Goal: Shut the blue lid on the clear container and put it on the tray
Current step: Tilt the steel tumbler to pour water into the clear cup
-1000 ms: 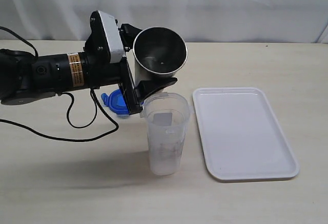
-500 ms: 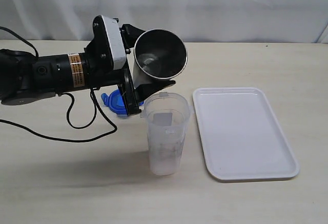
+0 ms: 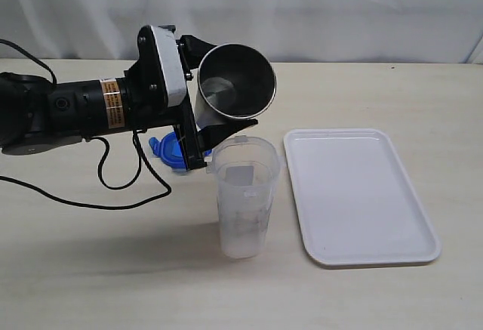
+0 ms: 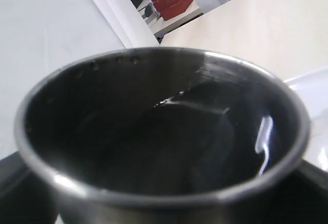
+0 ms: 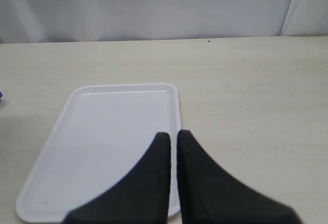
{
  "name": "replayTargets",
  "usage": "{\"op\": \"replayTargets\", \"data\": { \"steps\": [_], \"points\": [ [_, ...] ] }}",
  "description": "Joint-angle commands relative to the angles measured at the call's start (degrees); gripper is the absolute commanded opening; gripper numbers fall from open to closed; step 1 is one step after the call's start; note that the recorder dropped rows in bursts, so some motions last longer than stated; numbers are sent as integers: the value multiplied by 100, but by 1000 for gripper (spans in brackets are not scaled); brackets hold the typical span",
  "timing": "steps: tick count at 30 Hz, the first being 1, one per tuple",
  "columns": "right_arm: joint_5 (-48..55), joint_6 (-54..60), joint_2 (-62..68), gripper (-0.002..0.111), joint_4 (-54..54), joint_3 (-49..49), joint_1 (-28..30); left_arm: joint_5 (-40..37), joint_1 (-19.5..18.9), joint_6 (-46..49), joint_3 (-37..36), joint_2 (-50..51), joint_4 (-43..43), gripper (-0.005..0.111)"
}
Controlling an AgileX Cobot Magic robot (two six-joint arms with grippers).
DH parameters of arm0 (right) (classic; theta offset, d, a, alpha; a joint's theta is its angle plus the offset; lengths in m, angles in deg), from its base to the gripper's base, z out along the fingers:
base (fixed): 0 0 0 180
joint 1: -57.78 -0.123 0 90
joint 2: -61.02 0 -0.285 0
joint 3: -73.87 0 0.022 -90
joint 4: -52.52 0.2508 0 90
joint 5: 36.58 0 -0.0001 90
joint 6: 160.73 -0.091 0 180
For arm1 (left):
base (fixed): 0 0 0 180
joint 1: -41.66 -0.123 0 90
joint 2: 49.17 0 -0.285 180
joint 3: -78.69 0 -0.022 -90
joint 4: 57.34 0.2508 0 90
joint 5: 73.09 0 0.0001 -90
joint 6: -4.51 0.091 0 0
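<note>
The clear container [image 3: 243, 198] stands upright and lidless on the table, just left of the white tray [image 3: 355, 194]. My left gripper [image 3: 213, 92] is shut on a grey steel tumbler [image 3: 235, 79], holding it tilted right above the container's mouth. In the left wrist view the tumbler [image 4: 164, 131] fills the frame, with its dark inside towards the camera. The blue lid [image 3: 167, 152] lies on the table behind the left gripper, partly hidden by it. My right gripper [image 5: 173, 134] is shut on nothing and is held in front of the tray [image 5: 102, 142]; the exterior view does not show it.
A black cable [image 3: 128, 194] loops over the table below the left arm. A pale curtain [image 3: 339, 5] closes off the far side. Bare tabletop [image 3: 113, 269] lies in front of the container and to the right of the tray.
The left wrist has turned a little, so the tumbler's mouth has shifted slightly over the container. Container, lid and tray have not moved.
</note>
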Motion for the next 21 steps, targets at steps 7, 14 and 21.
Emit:
{"op": "replayTargets", "data": {
  "steps": [7,14,21],
  "points": [
    [8,-16,-32,5,7,18,-6,402,10,361,83,-64,-241,0],
    [8,-16,-32,5,7,18,-6,402,10,517,83,-64,-241,0],
    [8,-16,-32,5,7,18,-6,402,10,684,93,-64,-283,0]
  ]
}}
